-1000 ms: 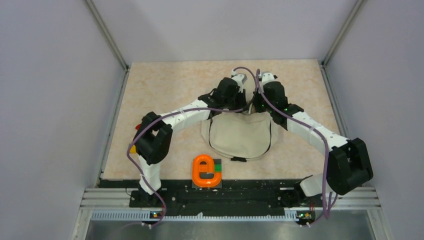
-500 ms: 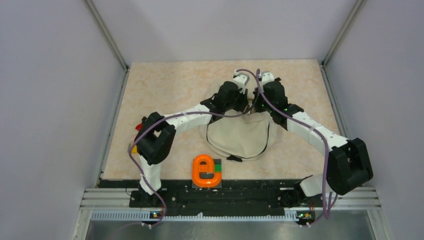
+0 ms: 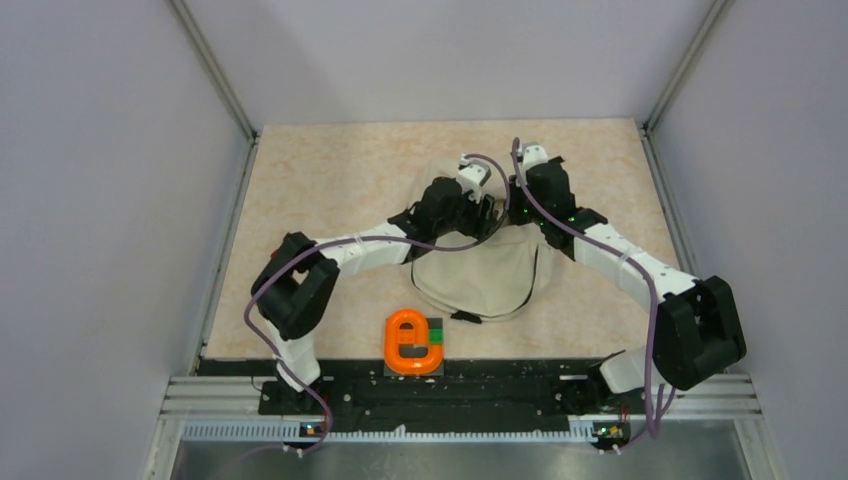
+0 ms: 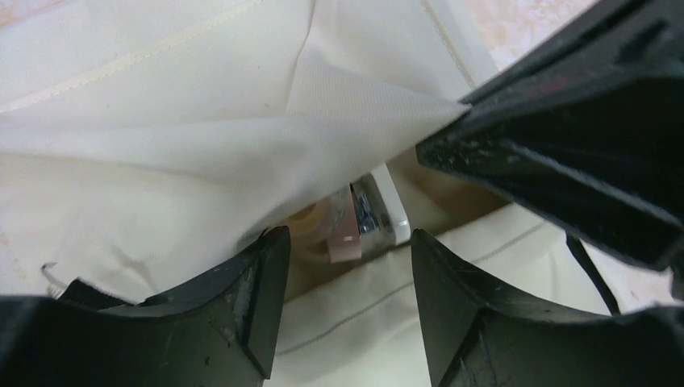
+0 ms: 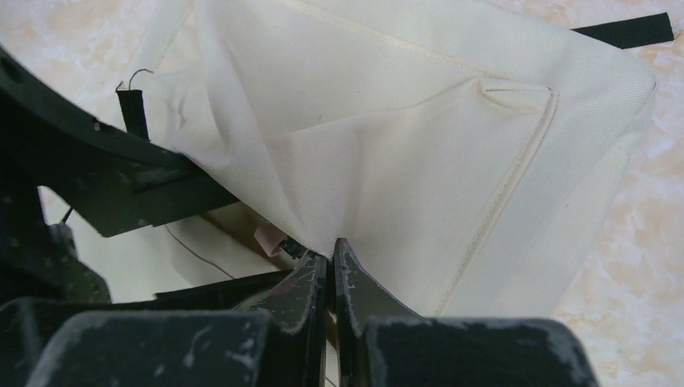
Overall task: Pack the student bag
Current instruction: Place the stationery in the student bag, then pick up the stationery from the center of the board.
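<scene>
**Operator:** Cream fabric is filling both wrist views. Where is the student bag [image 3: 478, 275] sitting for me?

**Spotter:** It is lying flat on the table [image 3: 330, 170], and both of your grippers are working at its far rim, close beside each other. Your right gripper [image 5: 331, 251] is pressing its fingers together on a fold of the bag's upper layer. You are pulling that fold up into a taut peak. Your left gripper [image 4: 347, 235] is standing just beside that fold with its fingers spread. Nothing is caught between them, and they are pointing into the gap under the lifted cloth.

**Operator:** How much room am I getting around it?

**Spotter:** You are getting bare tabletop past the bag's far rim and out to the bag's left and right. On the bag's near side, an orange letter-shaped piece [image 3: 408, 342] is lying close to the bag but apart from it, with a dark block [image 3: 437, 335] against its right side. A black strap [image 5: 621, 30] is trailing off one corner of the bag onto the table.

**Operator:** Is anything showing inside?

**Spotter:** The mouth is gaping a little between the raised layer and the lower one, right in front of your left fingers. A small thing [image 4: 360, 219] is showing in that gap, partly shiny and white with a pinkish bit below. I cannot tell you what it is. Deeper into the bag, the fabric is hiding everything.
</scene>
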### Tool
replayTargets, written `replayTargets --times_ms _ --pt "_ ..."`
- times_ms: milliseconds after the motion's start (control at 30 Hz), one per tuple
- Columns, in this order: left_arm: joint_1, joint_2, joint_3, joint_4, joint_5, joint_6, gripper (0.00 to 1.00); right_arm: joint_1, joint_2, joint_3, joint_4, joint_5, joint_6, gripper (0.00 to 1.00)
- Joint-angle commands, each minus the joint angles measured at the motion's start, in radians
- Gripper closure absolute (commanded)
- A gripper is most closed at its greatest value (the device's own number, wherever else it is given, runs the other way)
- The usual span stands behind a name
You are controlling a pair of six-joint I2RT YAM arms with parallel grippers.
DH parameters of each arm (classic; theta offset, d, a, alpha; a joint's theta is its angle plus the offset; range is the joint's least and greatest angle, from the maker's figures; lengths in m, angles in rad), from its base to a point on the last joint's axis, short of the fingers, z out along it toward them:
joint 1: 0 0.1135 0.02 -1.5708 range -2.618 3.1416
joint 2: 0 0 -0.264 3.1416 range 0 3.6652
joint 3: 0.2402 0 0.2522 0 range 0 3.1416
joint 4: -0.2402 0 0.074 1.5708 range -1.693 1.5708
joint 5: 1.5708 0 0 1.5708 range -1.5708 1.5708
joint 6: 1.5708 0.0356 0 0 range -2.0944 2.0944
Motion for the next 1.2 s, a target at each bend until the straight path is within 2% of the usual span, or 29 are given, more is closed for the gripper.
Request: replayTargets --times_ms 0,100,167,333,500,633,800,900,1167 --pt "0.019 -0.15 -0.068 0.07 0.041 0.01 0.37 -0.003 -0.027 0.031 0.041 -0.001 0.013 1.0" --pt "0.02 -0.237 -0.121 0.018 0.063 -0.005 0.35 -0.004 -0.022 0.027 0.045 0.003 0.01 1.0" --pt "0.02 -0.298 -0.142 -0.074 0.064 -0.007 0.34 -0.004 -0.02 0.025 0.046 0.003 0.008 1.0" --pt "0.064 -0.452 -0.236 -0.303 -0.033 -0.018 0.3 -0.003 -0.016 0.017 0.053 -0.001 0.006 1.0" --pt "0.266 -0.585 -0.332 -0.456 -0.032 -0.086 0.29 -0.004 -0.009 0.011 0.058 0.004 0.003 1.0" --pt "0.444 -0.641 -0.348 -0.557 -0.14 -0.134 0.21 -0.004 -0.003 0.004 0.066 -0.004 0.003 1.0" --pt "0.711 -0.619 -0.363 -0.597 -0.167 -0.262 0.2 -0.003 -0.002 -0.005 0.074 -0.019 0.008 1.0" --pt "0.821 -0.577 -0.36 -0.573 -0.196 -0.305 0.2 -0.004 -0.003 -0.005 0.074 -0.029 0.009 1.0" --pt "0.903 -0.335 -0.218 -0.561 -0.309 -0.258 0.21 -0.004 -0.012 -0.01 0.074 -0.036 0.011 1.0"
